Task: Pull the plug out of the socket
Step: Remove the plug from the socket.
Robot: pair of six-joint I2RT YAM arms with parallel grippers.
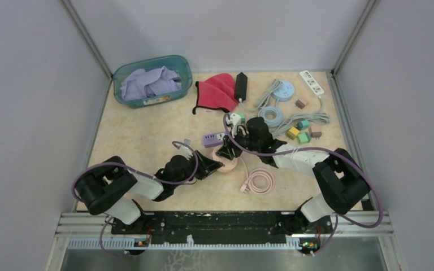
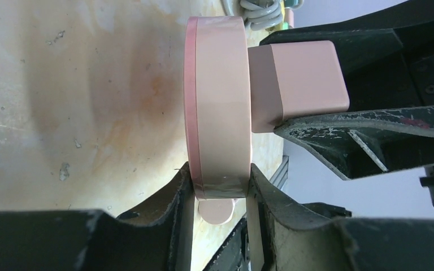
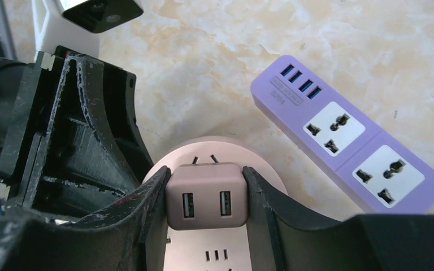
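The worry, I judge, is my left claw [image 2: 220, 179]: it only nips the edge of the round pink socket [image 2: 217, 101], one finger on each face, jaws narrow; if that thin hold slips, the socket trails along with the pink plug [image 3: 205, 202] instead of parting from it; a crooked pull could also bind the pins, or knock the purple power strip [image 3: 344, 141] lying near; my right claw [image 3: 205, 183] is closed snugly on the plug's two sides; the plug sits fully seated against the socket's face, squarely between my fingers.

Scuffed black left end effector [image 2: 219, 183]
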